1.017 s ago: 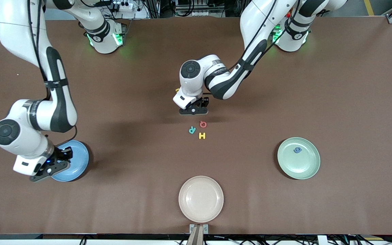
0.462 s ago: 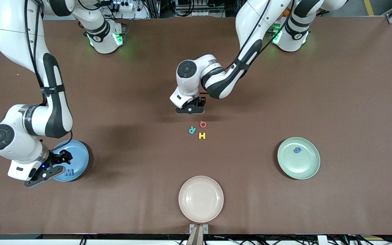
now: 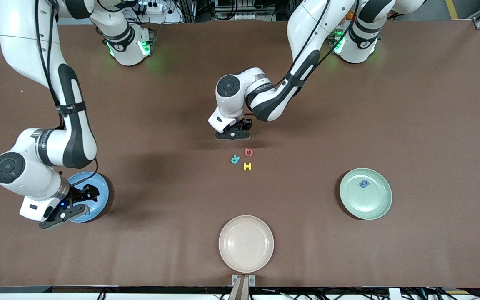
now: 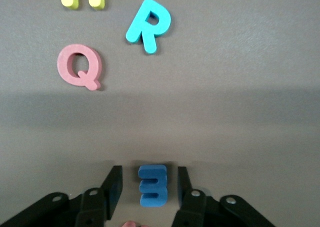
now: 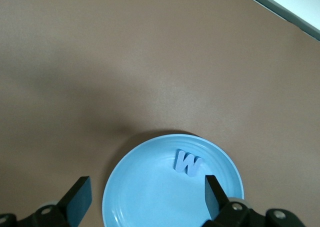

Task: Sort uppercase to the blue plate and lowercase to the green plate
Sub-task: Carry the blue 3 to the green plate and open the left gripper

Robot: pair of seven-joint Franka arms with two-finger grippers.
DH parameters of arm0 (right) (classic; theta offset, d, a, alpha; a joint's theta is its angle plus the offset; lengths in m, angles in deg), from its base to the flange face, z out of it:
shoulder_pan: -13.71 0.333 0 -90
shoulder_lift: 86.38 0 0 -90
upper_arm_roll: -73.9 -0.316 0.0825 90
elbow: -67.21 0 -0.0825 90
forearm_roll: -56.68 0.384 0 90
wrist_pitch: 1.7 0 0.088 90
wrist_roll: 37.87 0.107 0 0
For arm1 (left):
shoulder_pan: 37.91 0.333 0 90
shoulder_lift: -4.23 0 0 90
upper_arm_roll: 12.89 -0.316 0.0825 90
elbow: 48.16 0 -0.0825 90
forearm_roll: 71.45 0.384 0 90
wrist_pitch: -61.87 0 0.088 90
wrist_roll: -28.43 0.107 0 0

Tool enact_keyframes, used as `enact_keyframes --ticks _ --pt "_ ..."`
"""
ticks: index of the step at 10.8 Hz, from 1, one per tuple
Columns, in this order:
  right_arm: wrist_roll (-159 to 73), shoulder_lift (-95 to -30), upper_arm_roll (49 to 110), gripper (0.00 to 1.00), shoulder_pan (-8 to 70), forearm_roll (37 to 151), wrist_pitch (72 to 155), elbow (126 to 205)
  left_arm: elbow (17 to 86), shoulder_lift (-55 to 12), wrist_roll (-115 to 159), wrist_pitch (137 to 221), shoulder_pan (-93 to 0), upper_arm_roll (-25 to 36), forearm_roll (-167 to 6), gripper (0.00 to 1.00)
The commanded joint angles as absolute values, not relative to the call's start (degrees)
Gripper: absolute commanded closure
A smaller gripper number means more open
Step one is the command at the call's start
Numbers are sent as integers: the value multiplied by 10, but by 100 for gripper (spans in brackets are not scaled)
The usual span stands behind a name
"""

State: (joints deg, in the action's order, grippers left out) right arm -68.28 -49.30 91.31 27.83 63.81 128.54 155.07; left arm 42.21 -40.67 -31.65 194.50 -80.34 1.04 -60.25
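The right gripper [image 3: 75,204] hangs over the blue plate [image 3: 100,192] at the right arm's end of the bench [image 3: 431,125], its fingers spread wide and holding nothing. In the right wrist view the blue W [image 5: 188,163] lies flat inside that plate, near its rim. At mid-bench the left gripper [image 3: 233,134] is down low, its fingers apart on either side of the blue E shape [image 4: 152,185], which lies flat on the bench between them without being squeezed. Just nearer the front camera lie the red Q [image 3: 248,152], the teal-green R [image 3: 235,159] and the yellow H [image 3: 247,166], close together but not touching. The beige plate [image 3: 246,243] sits at the near edge. Toward the left arm's end, the green plate [image 3: 379,206] holds the blue g [image 3: 364,183].
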Motion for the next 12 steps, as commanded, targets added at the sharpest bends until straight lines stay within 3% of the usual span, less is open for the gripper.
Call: enact_keyframes --ticks 1,2,3,5,6,9,12 --pt "-671 -484 913 0 280 653 1281 1539 409 -416 -303 1939 -820 0 -630 49" --pt "-671 -484 913 0 280 653 1280 1540 409 -416 -303 1939 -820 0 -631 49" --pt "-671 -484 913 0 280 653 1281 1546 409 -417 -303 1939 -820 0 -631 56" --pt "-671 -484 913 0 280 653 1282 1546 411 -418 -302 1939 -820 0 -630 95" --pt "-670 -484 913 0 281 653 1281 1546 412 -422 -302 1939 -819 -1 -629 100" --pt "-664 -484 913 0 285 653 1282 1547 408 -402 -302 1889 -814 -7 -629 100" --pt "-598 -482 913 0 309 653 1282 1547 406 -308 -255 1833 -753 -39 -678 100"
